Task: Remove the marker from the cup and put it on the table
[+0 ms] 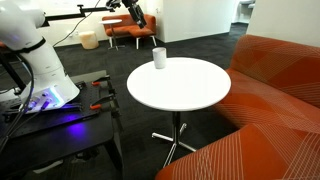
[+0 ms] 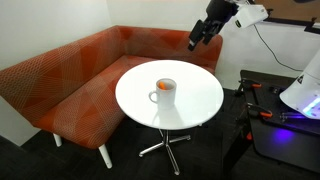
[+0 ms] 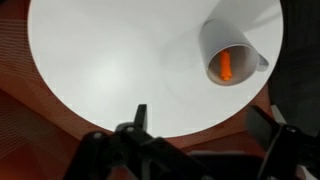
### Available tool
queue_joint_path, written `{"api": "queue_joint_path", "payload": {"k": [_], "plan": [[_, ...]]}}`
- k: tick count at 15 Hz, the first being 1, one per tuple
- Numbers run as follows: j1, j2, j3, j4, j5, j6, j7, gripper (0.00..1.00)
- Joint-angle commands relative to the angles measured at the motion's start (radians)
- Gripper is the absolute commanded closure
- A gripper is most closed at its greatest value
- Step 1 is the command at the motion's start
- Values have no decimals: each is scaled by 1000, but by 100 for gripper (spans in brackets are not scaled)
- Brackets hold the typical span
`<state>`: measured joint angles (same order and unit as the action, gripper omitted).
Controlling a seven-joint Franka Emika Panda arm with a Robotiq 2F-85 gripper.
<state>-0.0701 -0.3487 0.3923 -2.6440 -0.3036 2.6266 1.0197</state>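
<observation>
The white cup [image 3: 236, 50] stands upright on the round white table [image 3: 120, 60], near its edge. The orange marker [image 3: 226, 66] lies inside the cup. The cup also shows in both exterior views [image 1: 159, 57] [image 2: 164, 92], with orange visible inside it in one of them. My gripper [image 3: 205, 125] is open and empty, high above the table and well apart from the cup. In the exterior views it hangs in the air above and beyond the table [image 2: 203, 33] [image 1: 135, 14].
An orange upholstered bench [image 2: 70, 70] wraps around the table's side. The robot's dark stand [image 1: 60, 115] with tools sits beside the table. The table's metal pedestal [image 1: 176, 135] has a star base. An orange chair [image 1: 130, 32] stands far back.
</observation>
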Motion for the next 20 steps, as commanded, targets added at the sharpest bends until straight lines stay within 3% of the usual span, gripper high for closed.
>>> {"api": "queue_joint_path", "payload": {"k": [1,10,13,20], "plan": [[-9,25,39,-33,-57,124,115,0],[-218,134,320,30,-452,142,578,0],[-258,199,346,62,-556,158,643,0],[-307,411,322,178,-760,149,724,0]]}}
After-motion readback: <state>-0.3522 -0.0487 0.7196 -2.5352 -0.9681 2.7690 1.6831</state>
